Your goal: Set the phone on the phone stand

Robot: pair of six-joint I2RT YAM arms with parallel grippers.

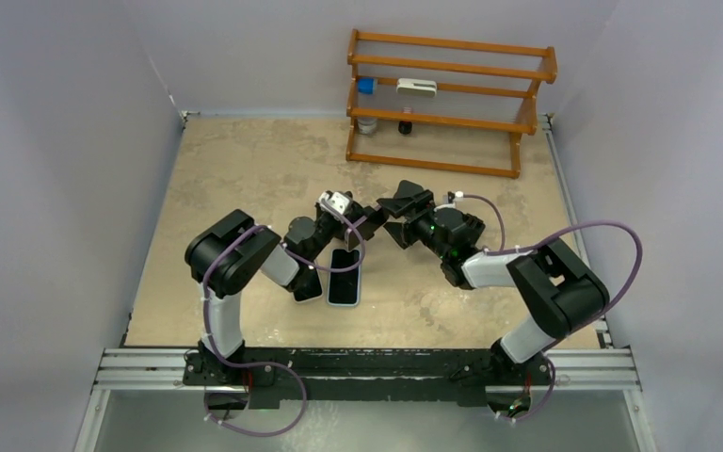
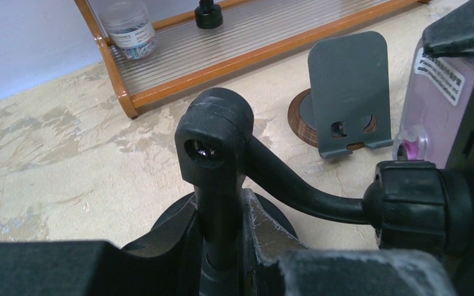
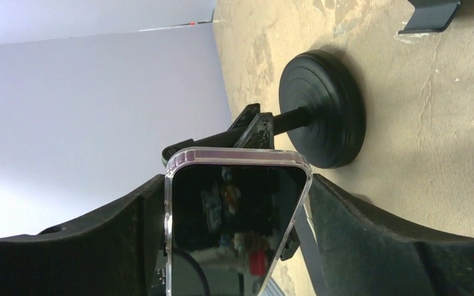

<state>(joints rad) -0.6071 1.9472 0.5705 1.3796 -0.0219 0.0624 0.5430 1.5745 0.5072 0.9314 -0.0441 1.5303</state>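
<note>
The phone stand is black, with a round base [image 3: 324, 108], an upright post [image 2: 213, 135] and a bent arm ending in a ball-joint knob [image 2: 419, 203]. My left gripper [image 2: 222, 216] is shut on the post just below the bent arm; in the top view it [image 1: 328, 224] sits mid-table. The phone [image 3: 234, 209], with a dark screen and a clear purple case, stands between the fingers of my right gripper [image 3: 237, 185], which press on both its long edges. From the left wrist, the phone's labelled back [image 2: 429, 98] stands just above the knob. Whether they touch I cannot tell.
A grey sheet-metal holder on a round wooden foot [image 2: 347, 92] stands just beyond the knob. The wooden shelf rack [image 1: 447, 104] at the back holds a jar [image 2: 129, 28] and small items. A second phone [image 1: 345, 278] lies flat near the left arm. Walls close in the left, back and right.
</note>
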